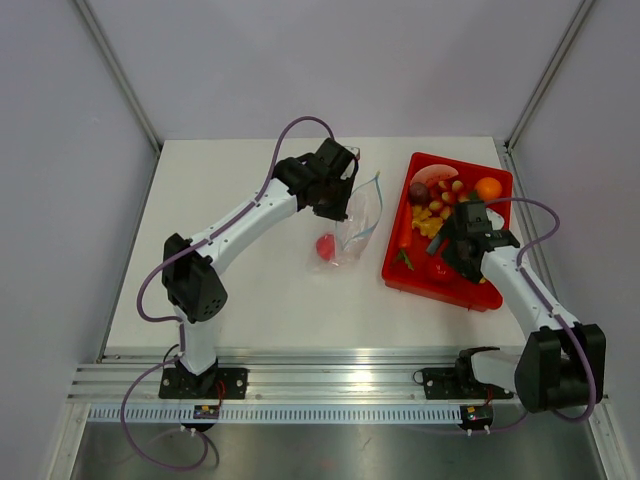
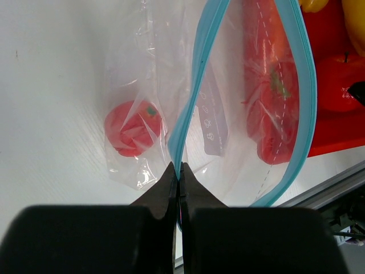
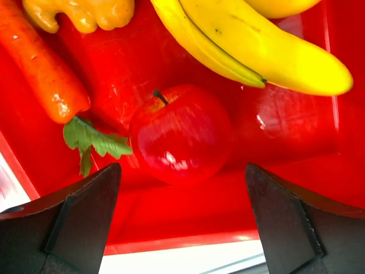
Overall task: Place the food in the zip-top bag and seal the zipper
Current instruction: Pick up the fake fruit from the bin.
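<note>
The glossy red toy apple (image 3: pixel 179 134) lies in the middle of the near side of the red rectangular plastic tray (image 3: pixel 188 214), straight ahead of the right gripper (image 3: pixel 181 180). This gripper's dark fingers (image 3: pixel 85 217) are spread wide, one on each side of the apple, touching nothing. The apple is round, so it has no long axis to line up with; its stem points up and away from the fingers. The right arm is the nearer one, and the only free one.

Room is tight. The green leaves of an orange toy carrot (image 3: pixel 40 63) lie just beside the left finger's path, a yellow toy banana (image 3: pixel 251 40) lies just beyond the apple, and the tray's low wall runs close below.

The clear crinkly zip-top bag (image 2: pixel 137 68) lies on the white tabletop (image 1: pixel 240 200) left of the tray. The left gripper (image 2: pixel 178 171), fingers pressed together, pinches its light blue zipper strip (image 2: pixel 198 74), lifting the mouth open in a loop towards the tray. A red toy tomato (image 2: pixel 132 128) is inside.
</note>
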`<state>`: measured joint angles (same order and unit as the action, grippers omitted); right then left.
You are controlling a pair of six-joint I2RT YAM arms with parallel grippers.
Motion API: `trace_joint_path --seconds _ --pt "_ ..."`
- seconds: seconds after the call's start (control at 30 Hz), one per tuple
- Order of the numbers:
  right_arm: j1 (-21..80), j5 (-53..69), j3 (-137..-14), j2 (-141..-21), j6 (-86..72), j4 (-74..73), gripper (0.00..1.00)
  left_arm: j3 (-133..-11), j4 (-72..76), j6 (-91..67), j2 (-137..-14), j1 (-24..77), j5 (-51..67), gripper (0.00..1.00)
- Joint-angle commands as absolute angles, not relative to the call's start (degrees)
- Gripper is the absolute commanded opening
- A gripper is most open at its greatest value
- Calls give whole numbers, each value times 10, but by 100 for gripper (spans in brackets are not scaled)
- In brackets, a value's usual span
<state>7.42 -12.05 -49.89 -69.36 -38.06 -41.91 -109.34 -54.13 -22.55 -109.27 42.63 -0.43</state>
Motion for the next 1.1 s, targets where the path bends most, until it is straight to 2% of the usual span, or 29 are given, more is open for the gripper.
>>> trace_joint_path --seconds 0.0,0.33,0.4,0.57,0.63,0.83,1.07 --pt "61 -91 -488 -715 -385 -362 98 -1100 -519 -226 -1089 431 -5 0" --pt "60 -91 -500 -784 -358 -316 100 -1099 -520 -221 -1090 436 -4 0" --pt "60 -93 -500 -783 -359 -316 93 -1098 -521 -221 -1090 437 -4 0" --pt "60 -95 -499 -750 -356 -329 70 -1098 -521 -222 -1089 439 -4 0" --pt "60 -95 -506 -737 -354 -337 65 -1101 -519 -225 -1090 439 -4 0" --pt "60 -84 -547 -663 -349 -387 62 -1116 -524 -227 -1100 444 -4 0" --pt "70 -3 -642 -607 -348 -410 60 -1114 -523 -228 -1099 446 -4 0"
